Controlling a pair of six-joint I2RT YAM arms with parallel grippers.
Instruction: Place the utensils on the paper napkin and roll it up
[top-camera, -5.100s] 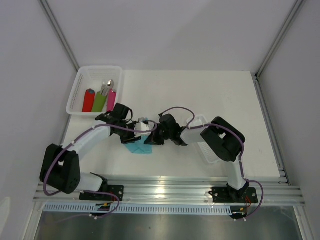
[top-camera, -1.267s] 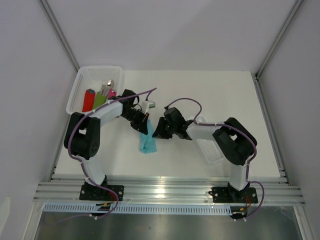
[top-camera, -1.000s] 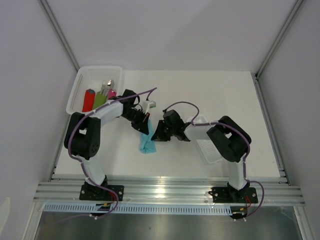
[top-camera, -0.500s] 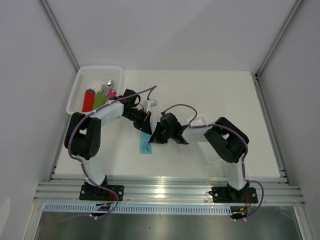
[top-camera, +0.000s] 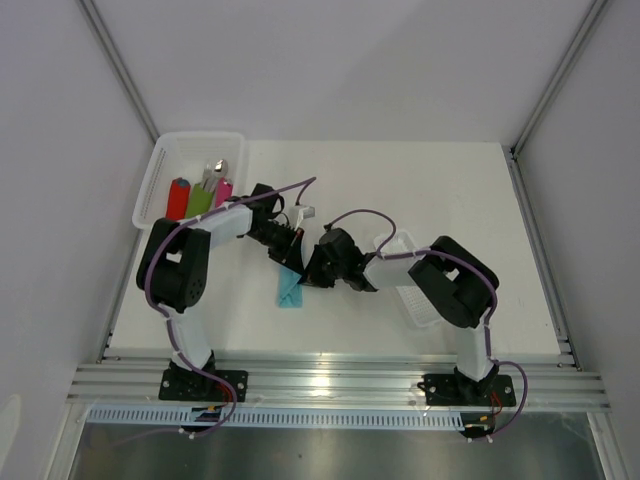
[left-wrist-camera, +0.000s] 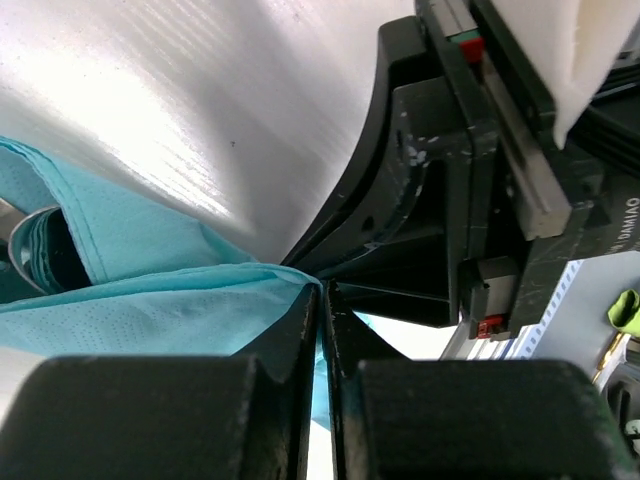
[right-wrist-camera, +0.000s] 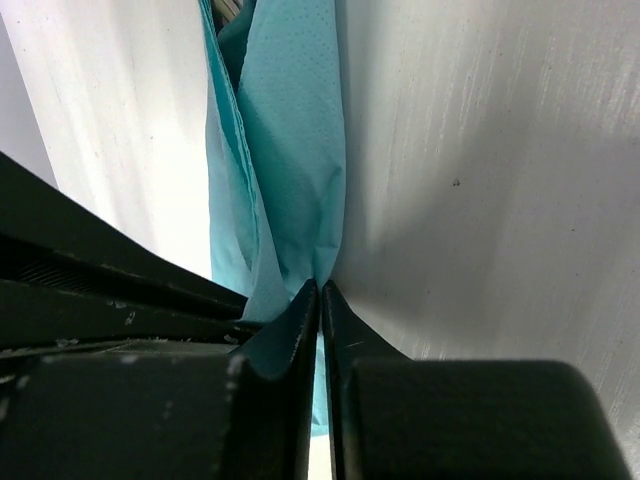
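The teal paper napkin (top-camera: 290, 291) lies folded and narrow at my two grippers near the table's middle. My left gripper (top-camera: 293, 256) is shut on its top edge; the left wrist view shows the teal paper (left-wrist-camera: 150, 300) pinched between the jaws. My right gripper (top-camera: 309, 273) is shut on the napkin (right-wrist-camera: 290, 160) right beside it, its black body filling the left wrist view. A curved shiny metal piece of the utensils (left-wrist-camera: 25, 245) shows inside the napkin's fold; the rest is hidden.
A white basket (top-camera: 160, 175) at the back left holds red, green and pink rolled napkins with silver tips. A white tray (top-camera: 415, 300) lies under the right arm. White walls stand on both sides.
The left arm has brought the napkin's left side over toward the right gripper. The left gripper has closed and now pinches it beside the right gripper.
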